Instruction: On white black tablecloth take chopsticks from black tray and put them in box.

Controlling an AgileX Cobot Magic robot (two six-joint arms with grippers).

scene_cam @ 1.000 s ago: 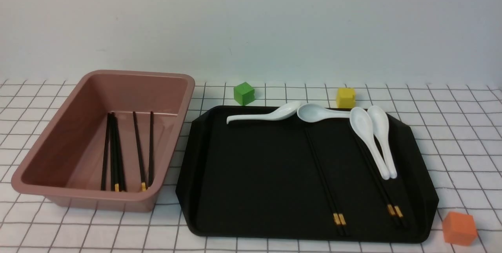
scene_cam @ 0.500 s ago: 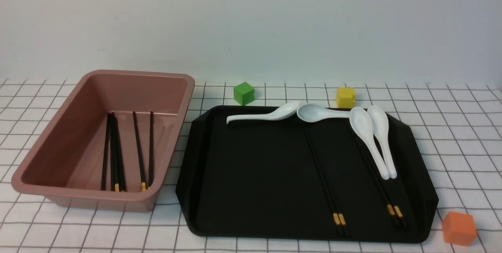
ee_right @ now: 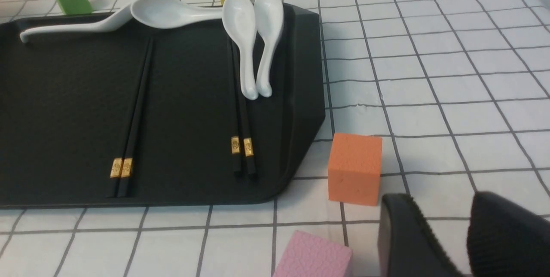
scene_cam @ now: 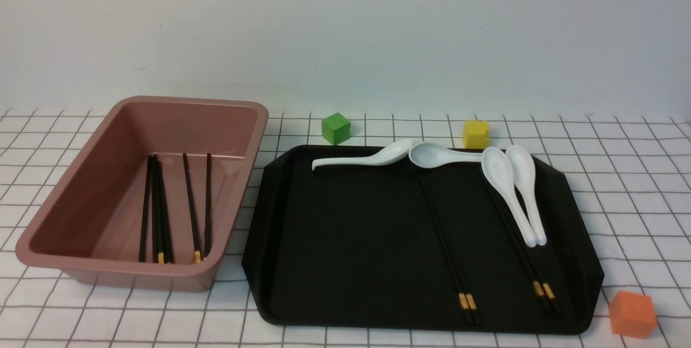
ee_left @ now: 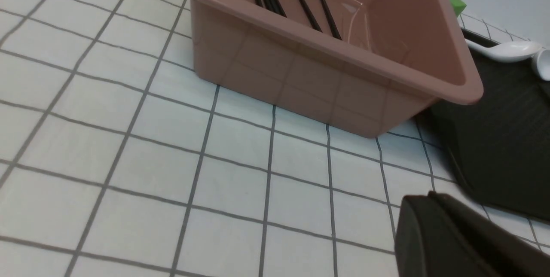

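The black tray point(scene_cam: 351, 240) lies on the gridded tablecloth point(scene_cam: 621, 202). Two pairs of black chopsticks lie on it: one pair point(scene_cam: 448, 245) in the middle right, the other pair point(scene_cam: 526, 264) further right, partly under two white spoons point(scene_cam: 510, 191). The pink-brown box point(scene_cam: 140, 103) stands left of the tray with several chopsticks point(scene_cam: 162, 207) inside. Neither gripper shows in the front view. My left gripper point(ee_left: 423, 202) is shut and empty, over the cloth near the box's near corner point(ee_left: 369, 109). My right gripper point(ee_right: 440, 208) is open and empty, beside the tray's near right corner point(ee_right: 300, 139).
Two more white spoons point(scene_cam: 399, 155) lie along the tray's far edge. A green cube point(scene_cam: 336, 128) and a yellow cube point(scene_cam: 475, 134) sit behind the tray. An orange cube point(scene_cam: 631, 313) sits by its near right corner, a pink cube point(ee_right: 311, 255) nearer my right gripper.
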